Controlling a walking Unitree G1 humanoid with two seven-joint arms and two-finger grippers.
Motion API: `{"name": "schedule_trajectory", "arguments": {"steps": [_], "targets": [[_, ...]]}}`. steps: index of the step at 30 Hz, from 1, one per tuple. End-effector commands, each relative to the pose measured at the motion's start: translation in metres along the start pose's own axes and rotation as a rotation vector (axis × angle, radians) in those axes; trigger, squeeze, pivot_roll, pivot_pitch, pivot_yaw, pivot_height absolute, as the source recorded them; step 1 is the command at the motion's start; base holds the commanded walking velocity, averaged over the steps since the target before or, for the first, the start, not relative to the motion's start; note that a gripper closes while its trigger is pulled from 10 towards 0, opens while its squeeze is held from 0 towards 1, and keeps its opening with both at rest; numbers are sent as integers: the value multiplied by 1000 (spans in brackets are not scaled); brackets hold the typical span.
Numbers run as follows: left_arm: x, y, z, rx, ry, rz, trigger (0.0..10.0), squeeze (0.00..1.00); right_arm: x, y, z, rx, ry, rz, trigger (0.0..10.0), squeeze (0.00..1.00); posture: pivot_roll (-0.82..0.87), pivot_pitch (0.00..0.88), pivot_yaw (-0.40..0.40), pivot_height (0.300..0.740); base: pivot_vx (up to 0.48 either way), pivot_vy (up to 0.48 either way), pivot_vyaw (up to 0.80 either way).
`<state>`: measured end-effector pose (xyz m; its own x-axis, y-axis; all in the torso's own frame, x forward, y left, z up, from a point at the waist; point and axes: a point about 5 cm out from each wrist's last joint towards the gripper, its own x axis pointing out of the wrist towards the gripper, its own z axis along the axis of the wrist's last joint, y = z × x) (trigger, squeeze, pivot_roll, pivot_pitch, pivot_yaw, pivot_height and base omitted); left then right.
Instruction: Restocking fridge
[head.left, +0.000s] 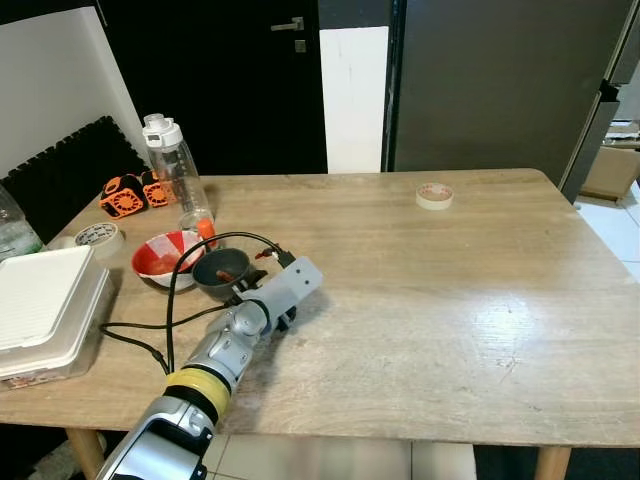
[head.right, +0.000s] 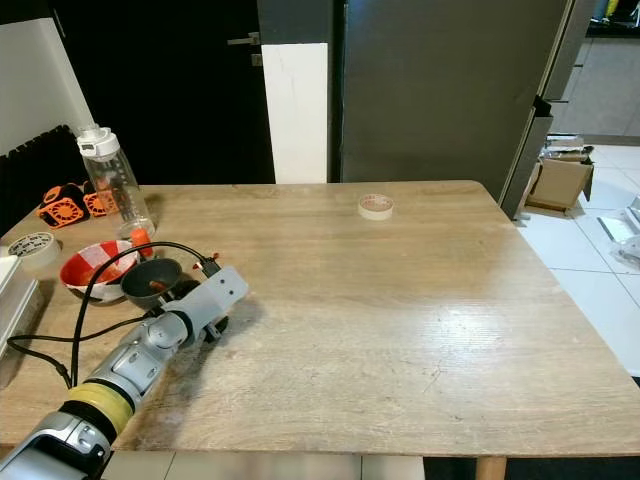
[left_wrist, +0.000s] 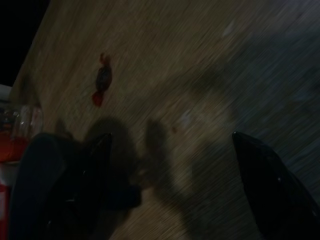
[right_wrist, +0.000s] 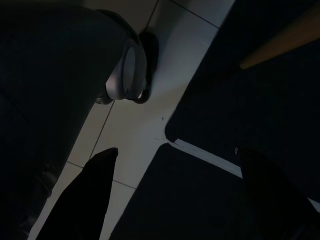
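Observation:
My left arm reaches over the wooden table (head.left: 430, 300), its gripper (left_wrist: 172, 145) open just above the wood. One finger (left_wrist: 97, 160) stands right beside a small dark grey bowl (head.left: 220, 268), which touches a red and white bowl (head.left: 160, 255). A red wrapped sweet (left_wrist: 102, 80) lies on the table ahead of the fingers. Behind the bowls stands a clear water bottle (head.left: 175, 170) with a white cap. The tall grey fridge (head.left: 490, 80) rises beyond the table's far edge, door closed. My right gripper (right_wrist: 175, 152) hangs open over the tiled floor.
A white lidded container (head.left: 45, 305) sits at the table's left edge, with a tape roll (head.left: 98, 237) and orange cubes (head.left: 135, 192) behind it. Another tape roll (head.left: 434, 195) lies a little right of centre. A black cable (head.left: 170, 300) loops beside my arm.

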<state>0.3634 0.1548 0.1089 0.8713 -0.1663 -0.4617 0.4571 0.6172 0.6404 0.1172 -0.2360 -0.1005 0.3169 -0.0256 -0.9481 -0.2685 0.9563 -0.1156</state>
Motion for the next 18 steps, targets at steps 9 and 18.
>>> {"name": "schedule_trajectory", "arguments": {"steps": [9,18], "targets": [[-5,9,-34,52,153,-21,10000,0,1,3,0,-3,5,2,10000,0,-68,25,53,740,0,0,0],[-9,15,-47,50,203,-39,10000,0,1,3,-1,-4,3,4,10000,0,-68,22,56,740,0,0,0]]}}
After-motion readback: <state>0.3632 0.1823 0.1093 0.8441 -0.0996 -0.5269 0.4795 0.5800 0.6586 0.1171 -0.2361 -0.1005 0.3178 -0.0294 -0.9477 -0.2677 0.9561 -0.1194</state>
